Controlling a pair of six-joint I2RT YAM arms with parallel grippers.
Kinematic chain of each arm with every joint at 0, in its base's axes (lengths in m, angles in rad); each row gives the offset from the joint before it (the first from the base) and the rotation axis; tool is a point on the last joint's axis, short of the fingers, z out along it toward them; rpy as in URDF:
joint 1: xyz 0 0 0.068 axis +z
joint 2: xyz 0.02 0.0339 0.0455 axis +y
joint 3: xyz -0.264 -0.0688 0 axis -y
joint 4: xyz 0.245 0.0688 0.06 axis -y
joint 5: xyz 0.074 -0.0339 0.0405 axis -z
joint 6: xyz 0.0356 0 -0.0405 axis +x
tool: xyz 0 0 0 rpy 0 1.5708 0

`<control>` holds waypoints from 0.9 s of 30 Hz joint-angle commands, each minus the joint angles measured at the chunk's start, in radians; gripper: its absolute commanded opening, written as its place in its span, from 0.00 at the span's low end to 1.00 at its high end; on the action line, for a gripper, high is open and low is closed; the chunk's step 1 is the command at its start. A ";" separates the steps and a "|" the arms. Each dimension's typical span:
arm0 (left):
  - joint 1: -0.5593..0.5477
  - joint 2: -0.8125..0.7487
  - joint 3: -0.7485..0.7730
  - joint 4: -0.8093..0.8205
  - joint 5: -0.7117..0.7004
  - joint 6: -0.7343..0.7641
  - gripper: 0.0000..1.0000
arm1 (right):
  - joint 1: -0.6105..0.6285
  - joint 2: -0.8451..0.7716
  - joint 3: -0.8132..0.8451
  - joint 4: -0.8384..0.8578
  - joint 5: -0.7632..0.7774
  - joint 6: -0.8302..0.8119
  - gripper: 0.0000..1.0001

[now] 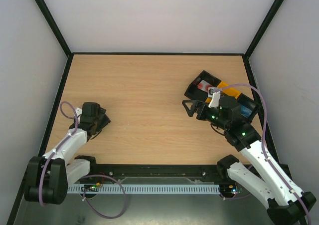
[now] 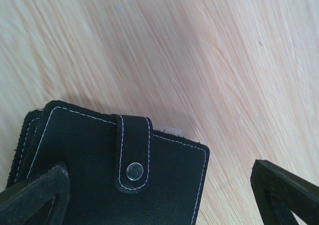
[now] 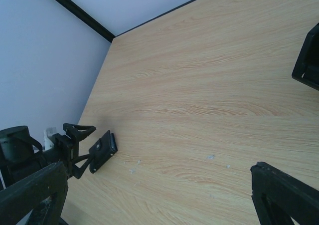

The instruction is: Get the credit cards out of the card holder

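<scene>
The overhead view hides the small black folding card holder (image 2: 89, 155) under the left gripper (image 1: 99, 117), which sits at about 8 o'clock on the light wooden table (image 1: 149, 85). The two wrist views make up for this.

The left wrist camera shows the holder from close by. It is closed and lies flat on the table, with white stitching along its edges. A short black strap (image 2: 132, 152) folds over its top edge and is fastened by a round metal snap (image 2: 134, 171). A thin pale sliver (image 2: 172, 130) peeps past that edge just right of the strap. Whether it is a card's edge cannot be told.

In this view the left gripper stands wide open. One finger overlaps the holder's 9 o'clock side and the other is apart from it at 3 o'clock, so it clamps nothing.

The right wrist camera sees the same holder far off at its 8 o'clock, at the tips of the left gripper.

The overhead view shows the long black-and-yellow tray (image 1: 191, 93) at 2 o'clock. The right gripper (image 1: 189, 108) is just beside it, spread wide and empty.
</scene>
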 commanded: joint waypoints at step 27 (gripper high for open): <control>-0.700 0.046 0.108 0.015 -0.018 -0.304 0.99 | 0.005 0.008 -0.107 0.054 -0.021 0.111 0.98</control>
